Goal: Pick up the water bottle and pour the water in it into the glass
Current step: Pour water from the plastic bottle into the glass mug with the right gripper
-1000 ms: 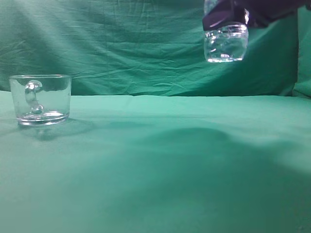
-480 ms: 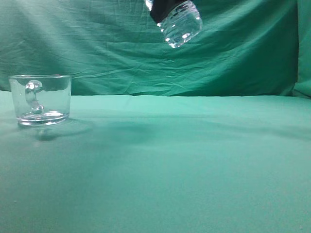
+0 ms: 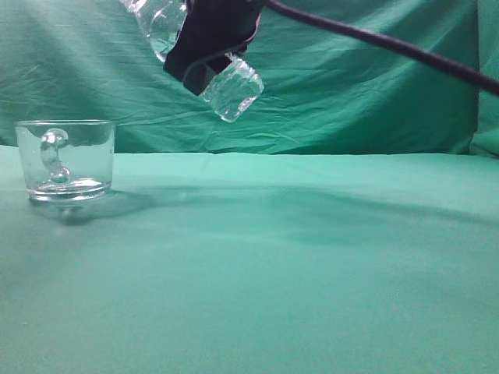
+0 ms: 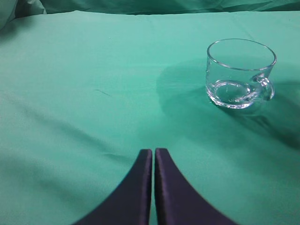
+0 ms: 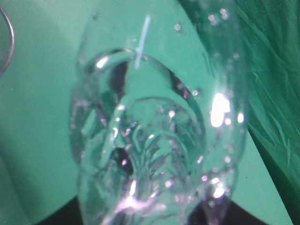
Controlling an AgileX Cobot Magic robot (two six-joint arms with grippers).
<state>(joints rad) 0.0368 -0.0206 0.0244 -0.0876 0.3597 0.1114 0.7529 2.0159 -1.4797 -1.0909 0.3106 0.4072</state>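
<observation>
The glass (image 3: 65, 160), a short clear mug with a rounded handle, stands empty on the green cloth at the left; it also shows in the left wrist view (image 4: 240, 73). My right gripper (image 3: 210, 39) is shut on the water bottle (image 3: 231, 87) and holds it tilted high in the air, to the right of the glass, neck end toward the upper left. The bottle fills the right wrist view (image 5: 154, 140), with the water and bubbles inside. My left gripper (image 4: 153, 152) is shut and empty, low over the cloth, apart from the glass.
A green cloth (image 3: 296, 265) covers the table and hangs as a wrinkled backdrop (image 3: 351, 101) behind. The right arm's dark cable (image 3: 390, 47) slants across the upper right.
My right gripper has carried the bottle leftward toward the glass and tilted it over, its neck swinging to the upper left. The glass has not moved.
</observation>
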